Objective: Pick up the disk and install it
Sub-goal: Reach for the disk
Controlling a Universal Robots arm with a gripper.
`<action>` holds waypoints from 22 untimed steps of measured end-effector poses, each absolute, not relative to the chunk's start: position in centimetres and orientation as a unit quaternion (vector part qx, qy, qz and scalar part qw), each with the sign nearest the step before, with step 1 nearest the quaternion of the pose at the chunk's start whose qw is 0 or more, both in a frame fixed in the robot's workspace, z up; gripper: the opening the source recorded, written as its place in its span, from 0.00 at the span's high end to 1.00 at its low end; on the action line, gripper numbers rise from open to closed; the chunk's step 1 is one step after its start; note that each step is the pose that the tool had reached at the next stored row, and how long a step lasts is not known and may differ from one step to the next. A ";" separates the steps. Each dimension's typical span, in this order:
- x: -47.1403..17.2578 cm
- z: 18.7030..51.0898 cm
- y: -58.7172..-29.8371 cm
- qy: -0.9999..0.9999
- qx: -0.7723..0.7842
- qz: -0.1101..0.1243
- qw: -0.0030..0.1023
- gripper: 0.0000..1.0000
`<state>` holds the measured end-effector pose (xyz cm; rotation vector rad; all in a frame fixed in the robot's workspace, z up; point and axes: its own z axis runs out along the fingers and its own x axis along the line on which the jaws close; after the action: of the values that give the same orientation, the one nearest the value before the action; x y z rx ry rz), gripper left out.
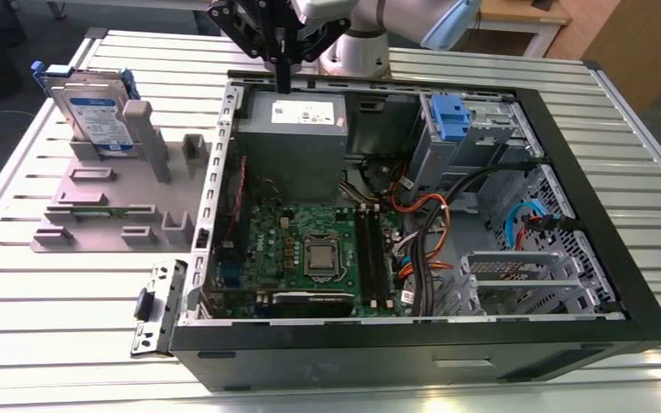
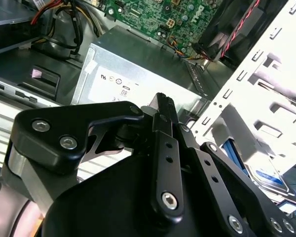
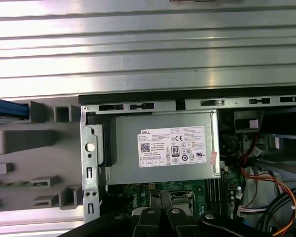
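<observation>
The disk [image 1: 93,116], a silver-grey drive with a white-and-blue label in a blue caddy, stands upright in a grey holder [image 1: 113,202] at the exterior view's left, outside the computer case. Its blue edge [image 3: 7,108] shows in the first wrist view, and part of it [image 2: 269,178] in the second wrist view. My gripper [image 1: 281,76] hangs shut and empty over the back rim of the open case [image 1: 606,215], just above the grey power supply [image 1: 296,129]. It is well to the right of the disk in the exterior view. The shut fingertips [image 2: 163,104] point down at the power supply [image 2: 133,79].
Inside the case lie the motherboard [image 1: 313,249], cable bundles [image 1: 434,232], an empty drive cage [image 1: 526,280] and another blue-handled caddy [image 1: 451,116] at the back. A loose metal bracket [image 1: 152,305] lies on the slatted table [image 1: 66,344] beside the case.
</observation>
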<state>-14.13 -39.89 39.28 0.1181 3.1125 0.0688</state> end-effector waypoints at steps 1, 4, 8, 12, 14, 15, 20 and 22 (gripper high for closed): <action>-14.2 39.3 -39.9 0.999 0.038 0.022 0.013 0.90; -14.4 39.3 -39.9 0.999 0.038 0.022 0.013 0.90; -14.6 39.3 -39.9 0.999 0.038 0.022 0.013 0.90; -14.8 39.3 -39.9 0.999 0.038 0.022 0.013 0.90; -14.8 39.3 -39.9 0.999 0.038 0.022 0.013 0.90; -14.9 39.3 -39.9 0.999 0.038 0.022 0.013 0.90; -15.1 39.3 -39.9 0.999 0.038 0.022 0.013 0.90; -15.2 39.3 -39.9 0.999 0.038 0.022 0.013 0.90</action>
<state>-15.16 -39.89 39.26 0.1180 3.1125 0.0689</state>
